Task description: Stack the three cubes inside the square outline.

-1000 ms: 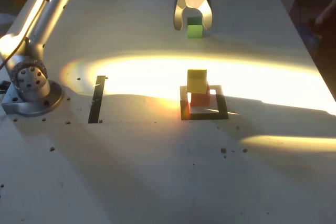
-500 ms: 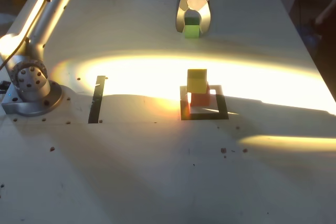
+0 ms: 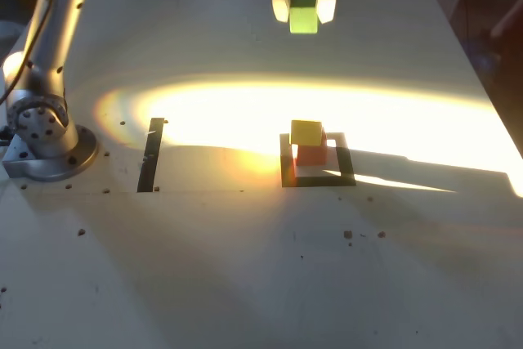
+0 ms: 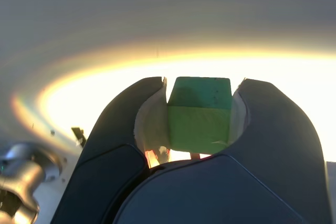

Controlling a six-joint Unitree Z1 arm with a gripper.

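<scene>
With the jaws of the gripper (image 3: pixel 303 7) pinching the green cube (image 3: pixel 303 19) squarely, well beyond the square outline (image 3: pixel 318 179), it should be carried level and set gently on the yellow cube (image 3: pixel 306 131), which tops the red-orange cube (image 3: pixel 311 154) inside that outline.

Pale table (image 3: pixel 245 267), square outline (image 3: pixel 317 179), tape strip (image 3: pixel 151 154), red-orange cube (image 3: pixel 311 154)

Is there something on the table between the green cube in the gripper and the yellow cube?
No. The exterior view shows only bare, sunlit tabletop between the small green cube and the small yellow cube.
</scene>
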